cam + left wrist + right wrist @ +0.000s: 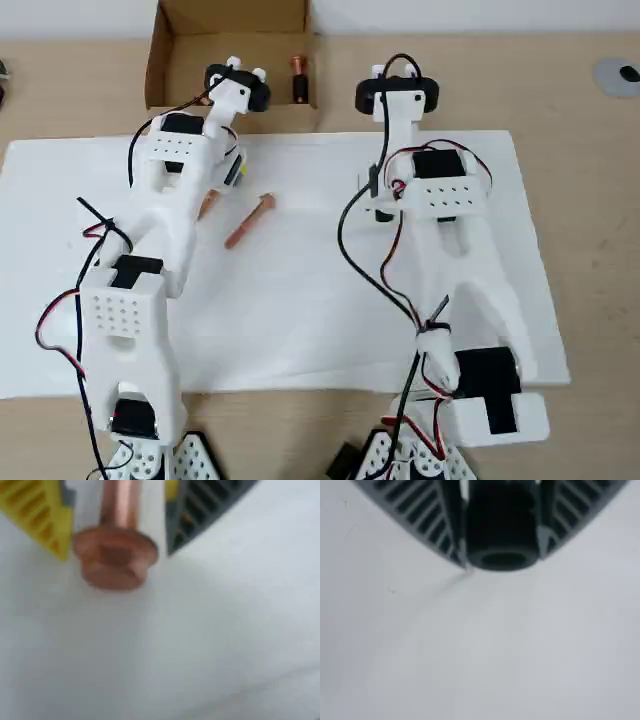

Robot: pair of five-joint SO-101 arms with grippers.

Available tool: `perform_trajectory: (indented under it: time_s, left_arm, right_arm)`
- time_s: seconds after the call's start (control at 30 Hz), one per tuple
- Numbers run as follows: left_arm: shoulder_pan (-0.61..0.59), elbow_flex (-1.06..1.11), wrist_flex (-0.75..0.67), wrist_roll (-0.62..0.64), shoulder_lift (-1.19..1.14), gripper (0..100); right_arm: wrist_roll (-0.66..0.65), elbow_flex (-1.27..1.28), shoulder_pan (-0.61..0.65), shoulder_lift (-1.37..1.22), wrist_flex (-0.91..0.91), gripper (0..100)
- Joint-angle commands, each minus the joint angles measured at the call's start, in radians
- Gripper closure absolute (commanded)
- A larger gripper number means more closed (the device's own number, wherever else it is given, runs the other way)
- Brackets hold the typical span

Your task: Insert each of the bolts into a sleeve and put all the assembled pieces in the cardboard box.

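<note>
**Bolt and sleeve both at the grippers, one piece already boxed**

The cardboard box (158,60) sits at the far edge, so I'll place everything off that.

There's one assembled piece (298,78) inside the box, a copper bolt in a black sleeve, against its right wall.

The left gripper (116,552) is down on the white sheet (300,320), out in front of the box. Its jaws are spread around a copper bolt (115,562). The yellow finger (35,510) is on one side of the shaft and the grey finger (205,505) on the other. I can see a gap on both sides, so it's straddling the bolt, not pinching it. The flanged hex head points at the wrist camera.

The right gripper (502,560) is clamped on a black sleeve (502,525), ribbed fingers tight on both sides. The sleeve's open end is right at the sheet, in front of the box and off to its right.

A second bolt (250,220) lies loose on the sheet, well apart from the box, roughly in line with its middle.
</note>
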State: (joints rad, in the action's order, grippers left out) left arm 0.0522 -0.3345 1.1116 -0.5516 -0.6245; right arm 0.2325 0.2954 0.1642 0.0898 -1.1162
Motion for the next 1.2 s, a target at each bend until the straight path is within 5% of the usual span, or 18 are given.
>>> perform_trajectory:
  time_s: [0.0,0.37,1.17]
  left_arm:
    - [-0.026,-0.035,0.049,0.009,0.007,90]
    - [-0.034,-0.028,0.097,-0.052,0.007,99]
    - [-0.034,0.012,0.169,-0.005,0.202,99]
  right_arm:
    - [-0.009,-0.041,0.018,0.108,-0.005,98.7]
    - [-0.041,-0.039,0.016,0.255,-0.072,98.7]
    - [-0.092,-0.039,0.012,0.429,-0.172,98.7]
